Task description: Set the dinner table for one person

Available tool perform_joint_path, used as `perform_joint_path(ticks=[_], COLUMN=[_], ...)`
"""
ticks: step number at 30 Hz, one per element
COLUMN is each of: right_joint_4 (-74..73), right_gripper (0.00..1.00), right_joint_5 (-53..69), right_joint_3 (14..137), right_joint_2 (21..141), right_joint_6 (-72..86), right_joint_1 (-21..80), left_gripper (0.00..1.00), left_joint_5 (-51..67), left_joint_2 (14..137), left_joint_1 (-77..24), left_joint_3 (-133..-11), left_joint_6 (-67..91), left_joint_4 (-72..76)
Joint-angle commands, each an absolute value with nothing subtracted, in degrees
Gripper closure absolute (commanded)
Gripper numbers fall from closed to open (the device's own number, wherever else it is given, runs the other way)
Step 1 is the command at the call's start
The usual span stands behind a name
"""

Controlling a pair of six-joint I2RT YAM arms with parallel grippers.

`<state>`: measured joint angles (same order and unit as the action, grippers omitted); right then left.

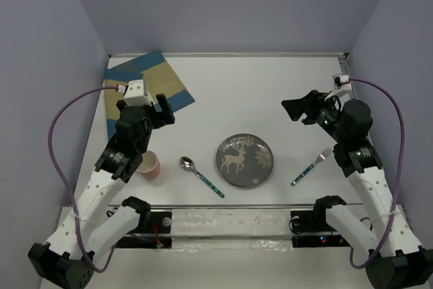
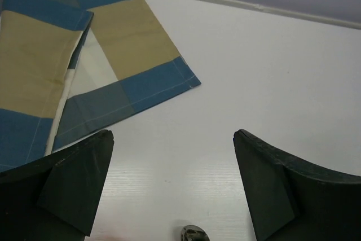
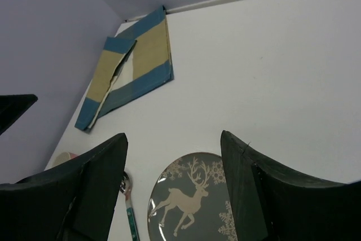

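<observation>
Dinner table [image 1: 257, 93] long axis left-right | left end effector [image 2: 172, 139] released | right end effector [image 3: 174, 139] released

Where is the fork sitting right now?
In the top view the fork lies on the dinner table, on the right side near the front edge, just right of the deer plate and not touching it.

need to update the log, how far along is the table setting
Looks done: plate at the front middle of the table, spoon to its left, fork to its right. In hand: nothing; left gripper and right gripper are both open and empty. Left: the placemat lies partly folded in the far left corner, not under the plate, and the cup stands by the left arm.
</observation>
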<state>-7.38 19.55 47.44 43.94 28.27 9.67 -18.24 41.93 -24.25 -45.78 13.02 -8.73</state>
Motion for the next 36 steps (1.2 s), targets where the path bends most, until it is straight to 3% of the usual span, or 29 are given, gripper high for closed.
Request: perform_joint_path(ticks=[1,15,22,27,36], right_joint_4=[-2.8,-1.6,-2.6,-3.5,-4.0], right_gripper=[0.28,0.28,0.27,0.27,0.27], right_joint_5=[23.1,22.9,19.5,19.4,20.2], right_joint_3=[45.4,39.4,38.3,38.6,38.0], right_joint_2=[44.7,39.2,37.0,37.0,38.0], right_joint_6=[27.6,27.2,26.0,25.7,25.5], right_joint_1=[9.4,10.1,11.3,11.3,11.8], left_gripper=[0.01,0.01,0.05,0.19,0.2], left_joint_5=[-19.2,-18.2,-21.3,-25.8,-28.3], left_joint_2=[49.2,87.0,109.0,117.7,126.6], left_joint_1=[-24.0,-22.2,-22.1,-22.2,-22.2], left_joint_3=[-49.5,-71.1,-92.4,-100.1,-109.7], left_joint_6=[15.3,22.4,22.3,22.1,19.1], left_joint_4=[-5.4,-2.1,-10.2,-13.5,-18.5])
